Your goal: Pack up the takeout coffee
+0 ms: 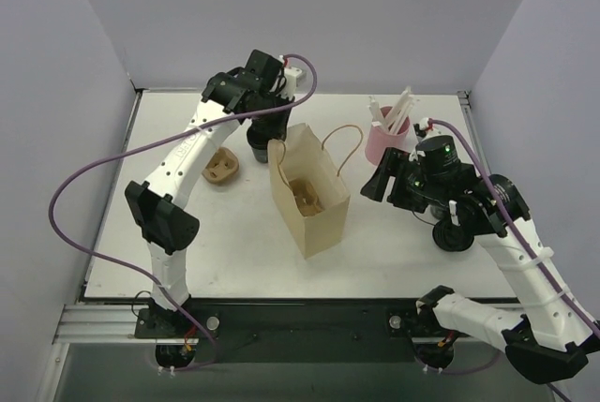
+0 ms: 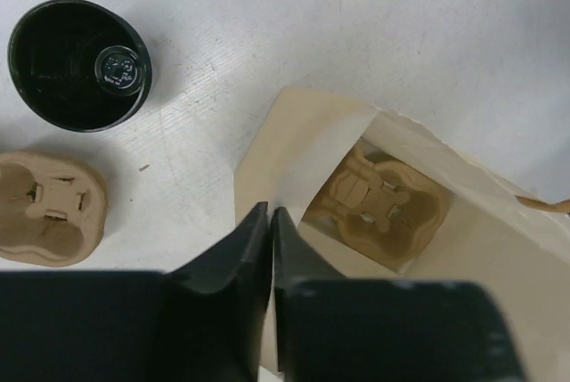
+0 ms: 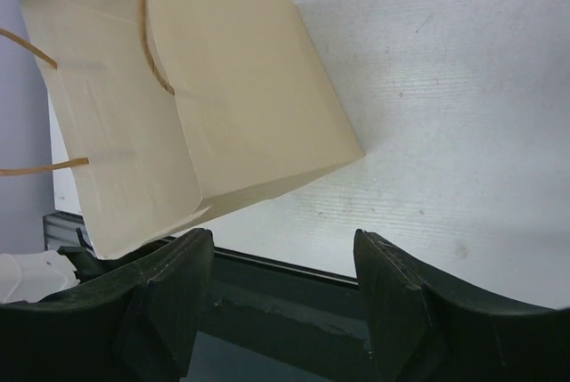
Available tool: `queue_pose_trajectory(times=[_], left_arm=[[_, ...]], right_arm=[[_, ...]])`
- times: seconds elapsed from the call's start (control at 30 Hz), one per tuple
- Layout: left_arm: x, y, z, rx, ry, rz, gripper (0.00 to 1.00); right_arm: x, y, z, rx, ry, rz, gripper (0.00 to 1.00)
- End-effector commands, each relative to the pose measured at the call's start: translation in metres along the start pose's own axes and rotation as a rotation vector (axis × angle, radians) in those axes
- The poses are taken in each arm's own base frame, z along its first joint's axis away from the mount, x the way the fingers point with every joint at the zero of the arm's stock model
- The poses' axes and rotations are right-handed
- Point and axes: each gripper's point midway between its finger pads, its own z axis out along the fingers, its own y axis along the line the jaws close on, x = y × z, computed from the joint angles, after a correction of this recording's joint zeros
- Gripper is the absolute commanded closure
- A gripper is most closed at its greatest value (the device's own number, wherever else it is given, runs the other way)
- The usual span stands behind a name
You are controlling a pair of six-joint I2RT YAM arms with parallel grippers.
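At the left rear of the table (image 1: 234, 252) the black cup (image 2: 80, 66) stands upright beside the left gripper (image 2: 270, 220). Its jaws are almost together at the rim of the paper bag (image 1: 323, 219); whether they pinch paper I cannot tell. Right of the bag hangs the right gripper (image 3: 283, 262), spread and empty, farther from the cup.

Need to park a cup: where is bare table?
Bare: the near-left table, bordered by the cup carrier, paper bag and near edge. Crowded: far side by the black cup, and right by the pink holder.
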Motion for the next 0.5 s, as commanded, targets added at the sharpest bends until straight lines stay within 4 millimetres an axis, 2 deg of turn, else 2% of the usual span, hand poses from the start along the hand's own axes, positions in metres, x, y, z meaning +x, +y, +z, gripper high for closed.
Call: queue_pose_trajectory(times=[0.0, 0.1, 0.13, 0.2, 0.23, 0.27, 0.3, 0.33, 0.37, 0.47], left_arm=[[-0.009, -0.009, -0.003, -0.002, -0.044, -0.002, 0.97], [-0.006, -0.008, -0.012, -0.067, -0.047, -0.140, 1.00], [-0.006, -0.009, -0.019, -0.067, -0.060, -0.189, 1.00], [0.003, -0.007, -0.018, -0.107, -0.052, -0.334, 1.00], [0.003, -0.005, -0.028, -0.124, -0.078, -0.382, 1.00], [0.013, -0.003, -0.023, -0.146, -0.063, -0.466, 1.00], [0.015, -0.003, -0.024, -0.144, -0.076, -0.500, 1.00], [0.009, -0.003, -0.033, -0.130, -0.123, -0.535, 1.00], [0.018, -0.001, -0.028, -0.143, -0.112, -0.598, 1.00], [0.019, 0.002, -0.033, -0.153, -0.145, -0.675, 1.00]], right_arm=[[-0.002, -0.006, -0.007, 0.035, -0.006, -0.030, 0.35], [-0.015, 0.003, -0.019, 0.031, -0.023, -0.017, 0.36], [-0.022, 0.007, -0.030, 0.027, -0.038, -0.015, 0.36], [-0.031, 0.008, -0.034, 0.049, -0.054, -0.019, 0.36], [-0.033, 0.006, -0.036, 0.067, -0.054, -0.020, 0.36], [-0.038, 0.007, -0.039, 0.069, -0.068, -0.025, 0.36], [-0.041, 0.003, -0.040, 0.093, -0.089, -0.029, 0.36], [-0.042, 0.000, -0.039, 0.107, -0.093, -0.035, 0.36], [-0.041, -0.005, -0.038, 0.120, -0.095, -0.039, 0.36], [-0.042, -0.012, -0.037, 0.141, -0.095, -0.058, 0.36]])
